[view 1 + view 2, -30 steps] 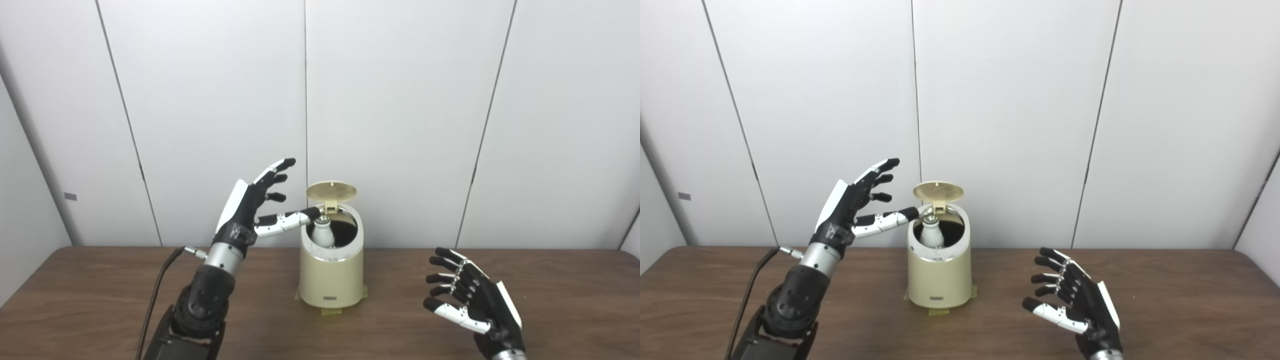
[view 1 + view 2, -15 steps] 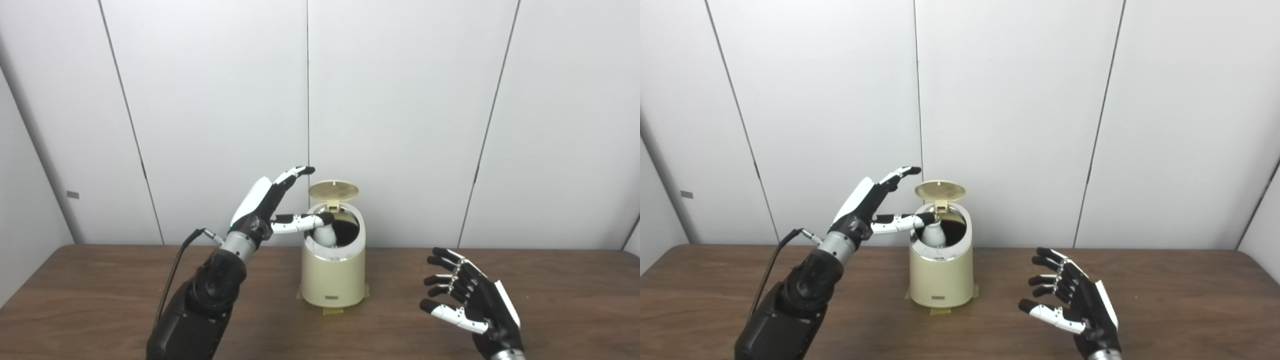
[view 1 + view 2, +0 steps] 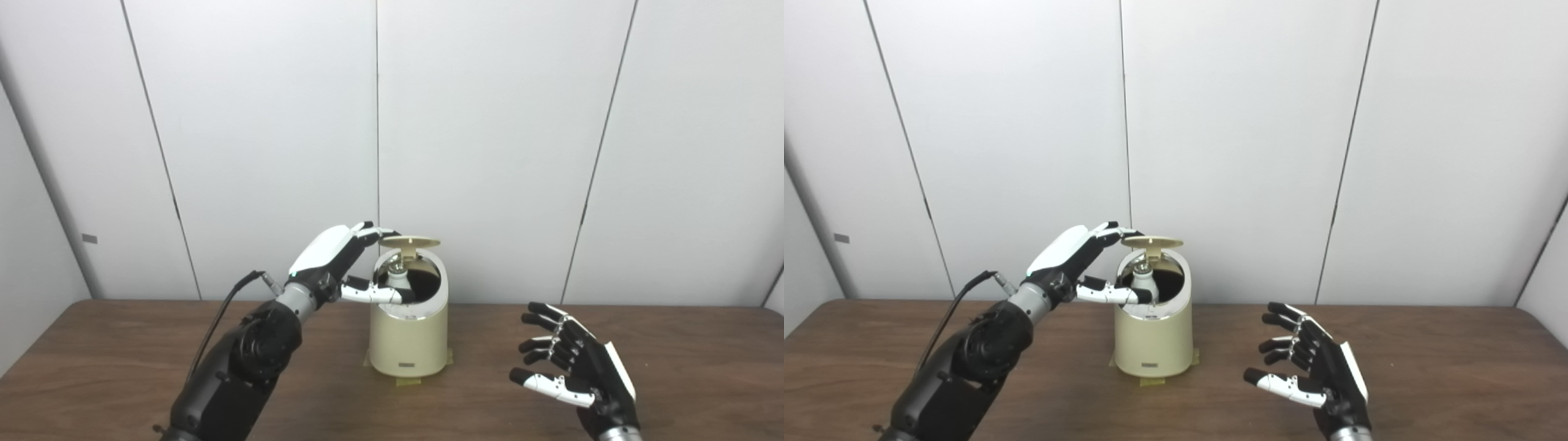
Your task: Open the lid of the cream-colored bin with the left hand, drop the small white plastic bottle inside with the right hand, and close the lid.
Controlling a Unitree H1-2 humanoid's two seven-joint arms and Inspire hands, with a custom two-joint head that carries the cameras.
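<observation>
The cream-colored bin (image 3: pixel 407 340) stands at the middle of the brown table. Its round lid (image 3: pixel 409 242) is tipped down to about level above the opening, seen edge-on. The small white plastic bottle (image 3: pixel 397 280) stands inside the bin with its neck showing. My left hand (image 3: pixel 334 263) is open at the bin's left, its fingers (image 3: pixel 376 232) touching the lid's left edge and its thumb lying over the bin's rim. My right hand (image 3: pixel 572 367) is open and empty, low over the table to the right of the bin.
Tan tape (image 3: pixel 407 381) fixes the bin's base to the table (image 3: pixel 122 367). A black cable (image 3: pixel 214 324) runs along my left arm. White wall panels stand close behind the bin.
My left hand has moved right and turned palm-down onto the lid. The lid has swung from nearly upright down to about level. The right hand has barely moved.
</observation>
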